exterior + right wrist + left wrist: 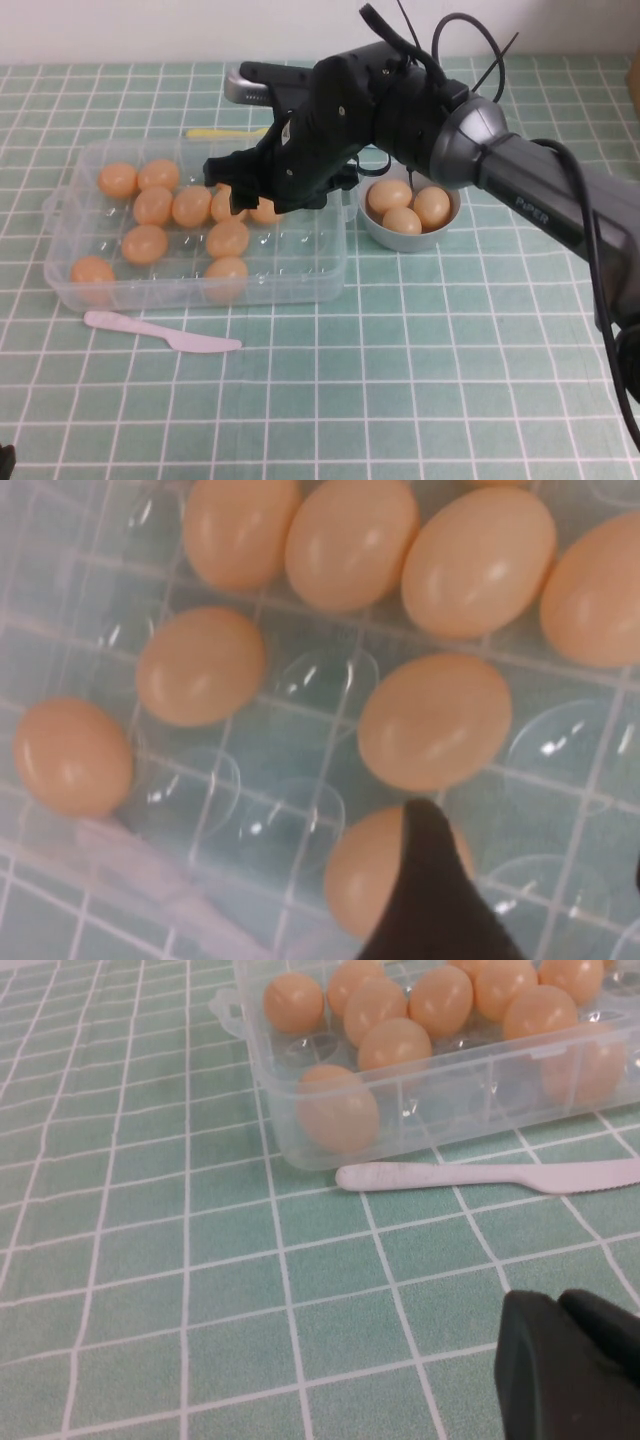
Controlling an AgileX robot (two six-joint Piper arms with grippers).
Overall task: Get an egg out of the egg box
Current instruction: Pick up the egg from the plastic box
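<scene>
The clear plastic egg box (200,290) sits at the left of the table and holds several orange-tan eggs (228,238). My right gripper (240,195) hovers over the box's right half, open and empty. In the right wrist view its fingers (430,890) stand apart over empty cups (330,680), and one finger partly covers an egg (365,880). My left gripper (570,1360) is low over the tablecloth, in front of the box (450,1090), shut and empty. It barely shows in the high view.
A small grey-blue bowl (372,232) with three eggs stands right of the box. A pink plastic knife (160,335) lies in front of the box and also shows in the left wrist view (480,1175). A yellow utensil (225,132) lies behind the box.
</scene>
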